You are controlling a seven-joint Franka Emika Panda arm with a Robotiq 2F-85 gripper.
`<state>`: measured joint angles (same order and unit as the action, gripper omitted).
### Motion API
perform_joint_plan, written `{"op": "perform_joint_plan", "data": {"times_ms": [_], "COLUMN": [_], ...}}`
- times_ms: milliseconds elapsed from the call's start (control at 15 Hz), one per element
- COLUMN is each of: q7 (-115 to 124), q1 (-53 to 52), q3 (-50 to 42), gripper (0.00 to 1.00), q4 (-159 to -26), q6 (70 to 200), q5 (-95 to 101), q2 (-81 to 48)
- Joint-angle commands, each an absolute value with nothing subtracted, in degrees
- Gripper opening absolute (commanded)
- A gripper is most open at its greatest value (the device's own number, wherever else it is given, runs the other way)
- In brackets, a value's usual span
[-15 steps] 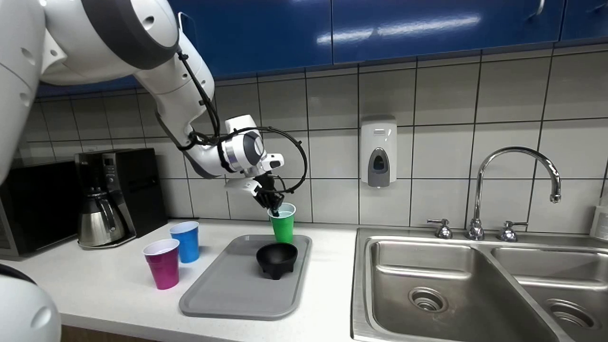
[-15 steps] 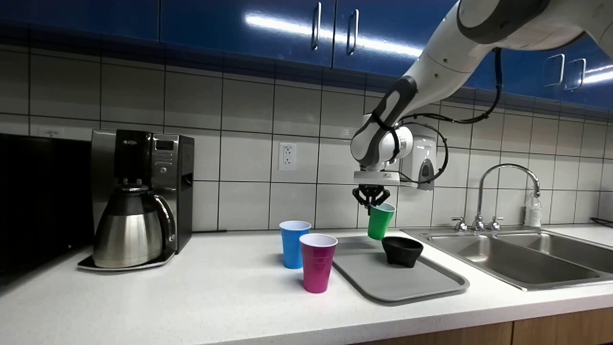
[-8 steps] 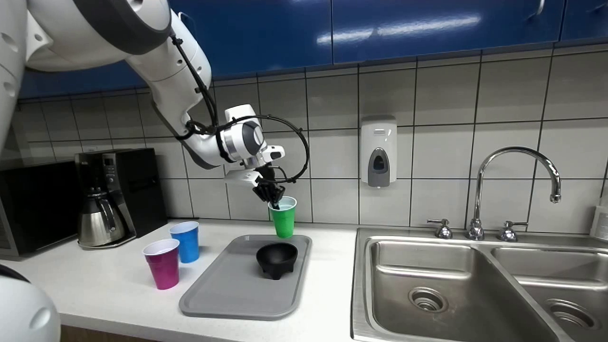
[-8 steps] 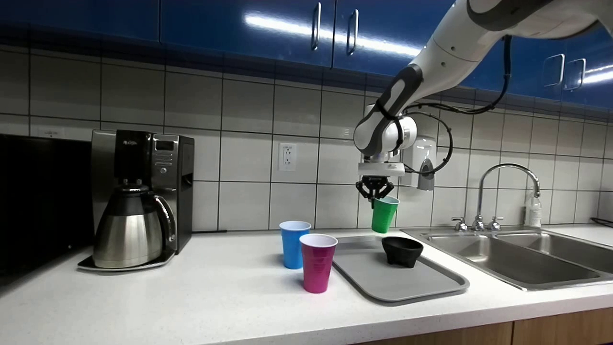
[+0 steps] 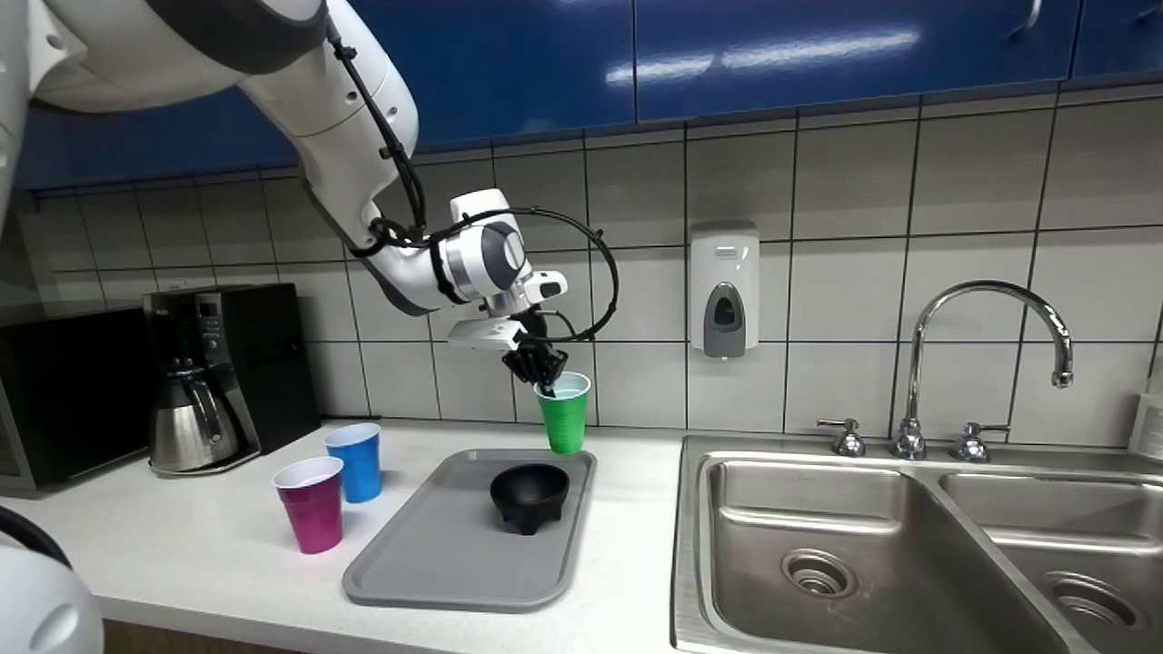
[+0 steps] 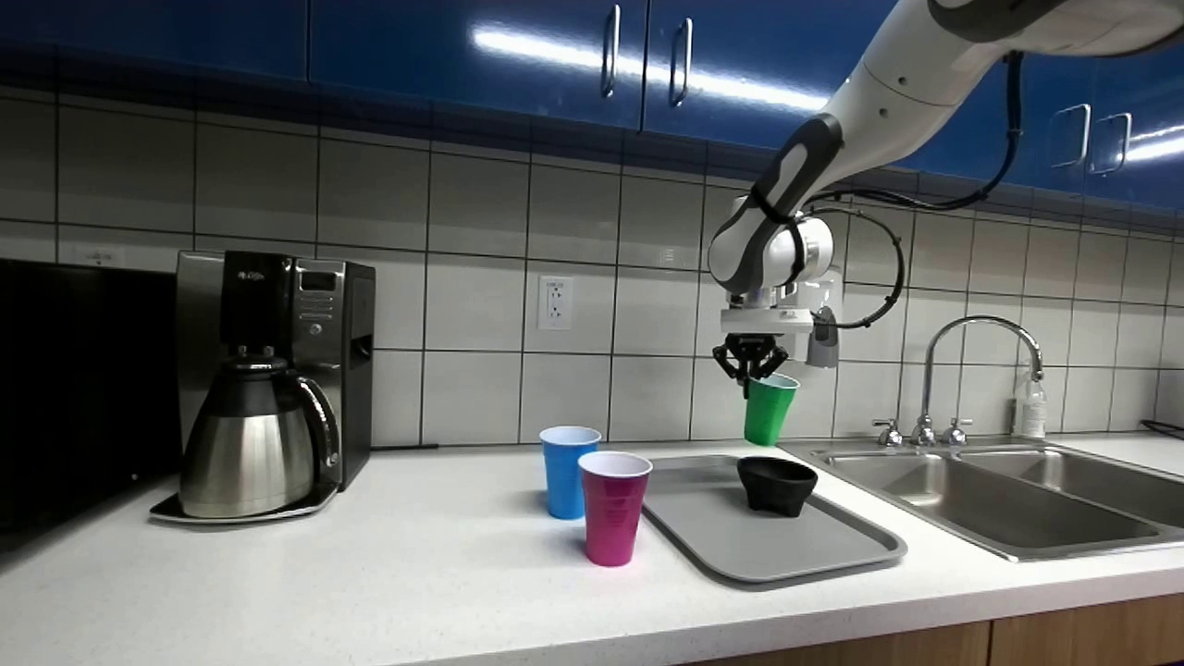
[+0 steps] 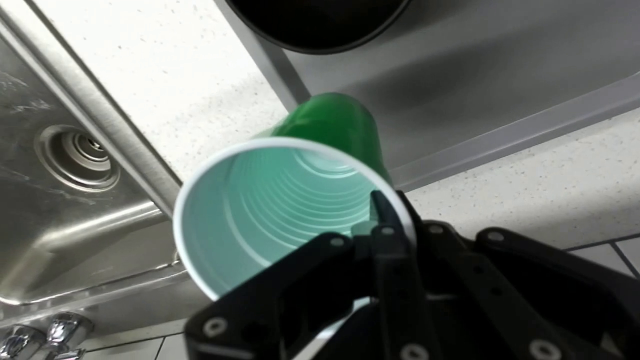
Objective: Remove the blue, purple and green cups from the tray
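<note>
Tiles (image 5: 636, 381) behind, my jaws pinch the green cup (image 5: 567, 421) mid-frame, hanging to their lower right near the tray (image 5: 436, 556)!

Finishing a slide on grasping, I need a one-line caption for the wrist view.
The pincer grips the green cup by its rim, with bowl, tray and sink partly in view.

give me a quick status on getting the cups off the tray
Done: the blue cup and purple cup stand on the counter beside the tray. In hand: the green cup hangs in the air, the jaws closed on one side of its rim. Left: setting it down clear of the tray; its base looks unsupported.
</note>
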<state>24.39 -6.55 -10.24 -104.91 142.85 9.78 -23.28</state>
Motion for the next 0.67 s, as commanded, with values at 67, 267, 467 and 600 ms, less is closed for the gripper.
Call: {"op": "perform_joint_plan", "data": {"times_ms": [67, 267, 467, 600], "q7": [20.86, 19.64, 18.54, 17.87], "q1": [-3.89, -2.61, -1.22, -0.39], "q3": [-9.84, -10.12, -10.46, -10.75], "gripper": [0.01, 0.01, 0.01, 0.01], "q4": [-107.91, -108.95, -109.95, -110.81], "q6": [141.29, 141.25, 141.63, 141.71], "q5": [10.13, 10.24, 10.26, 10.31], "q2": [-19.80, -19.08, -18.79, -18.53]}}
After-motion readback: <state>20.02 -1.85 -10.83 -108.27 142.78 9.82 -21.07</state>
